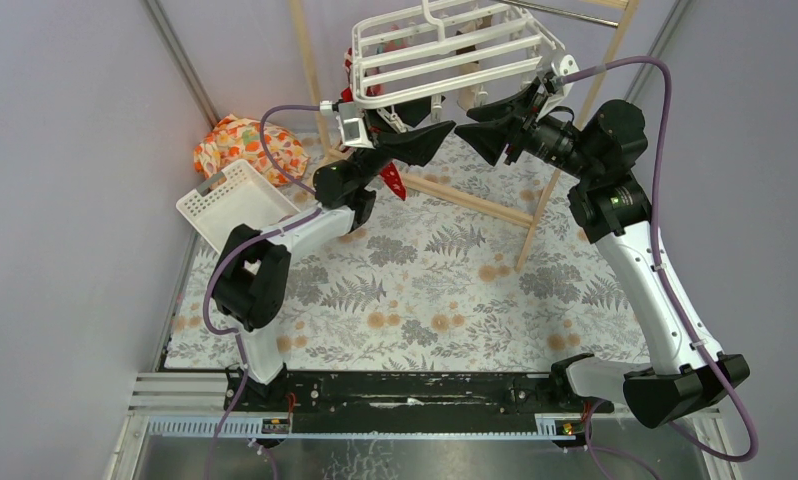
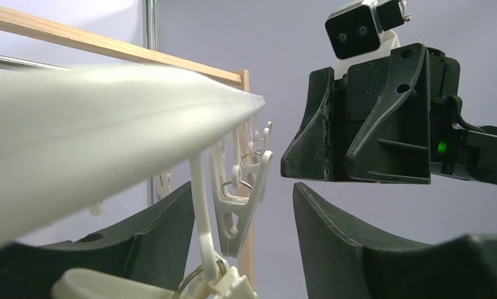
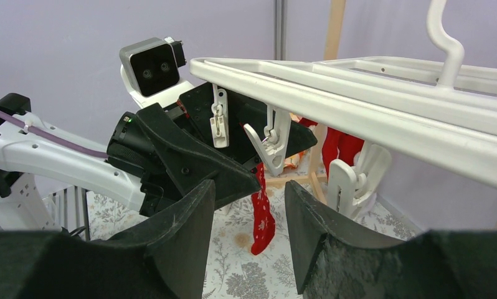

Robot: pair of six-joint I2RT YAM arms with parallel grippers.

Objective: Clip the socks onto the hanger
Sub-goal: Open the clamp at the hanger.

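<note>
The white grid hanger (image 1: 445, 50) hangs from the wooden rack at the top centre, small white clips dangling under it. My left gripper (image 1: 420, 130) is open just beneath it; in the left wrist view a shut white clip (image 2: 243, 205) hangs between its fingers (image 2: 333, 243), untouched. My right gripper (image 1: 480, 125) faces it, open and empty. A red sock (image 3: 263, 215) hangs under the hanger (image 3: 358, 93) behind my left gripper, and it also shows in the top view (image 1: 393, 180). A second red sock (image 3: 340, 148) hangs further back. I cannot make out the striped sock.
A white slotted basket (image 1: 230, 200) sits tilted by the left arm, with the orange floral bundle (image 1: 247, 145) behind it. The wooden rack's bars (image 1: 465, 195) cross the leaf-print mat (image 1: 425, 290). Grey walls close in on both sides.
</note>
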